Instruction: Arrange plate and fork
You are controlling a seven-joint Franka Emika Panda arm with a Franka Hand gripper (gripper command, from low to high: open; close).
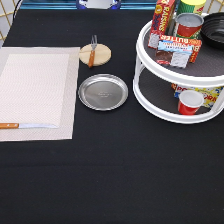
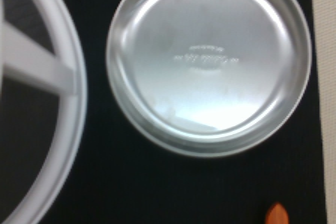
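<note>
Plate (image 2: 210,75) on black cloth, fork (image 1: 92,50) seemingly on wooden disc (image 1: 95,54); gripper unseen

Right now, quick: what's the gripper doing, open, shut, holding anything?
Gripper: not in the exterior view, so its state cannot be told. The wrist view looks at the plate, which lies bare on the black table; the fork rests on the wooden disc.

Silver plate (image 2: 210,75) on black cloth (image 2: 150,190), beside white shelf rim (image 2: 71,100).
</note>
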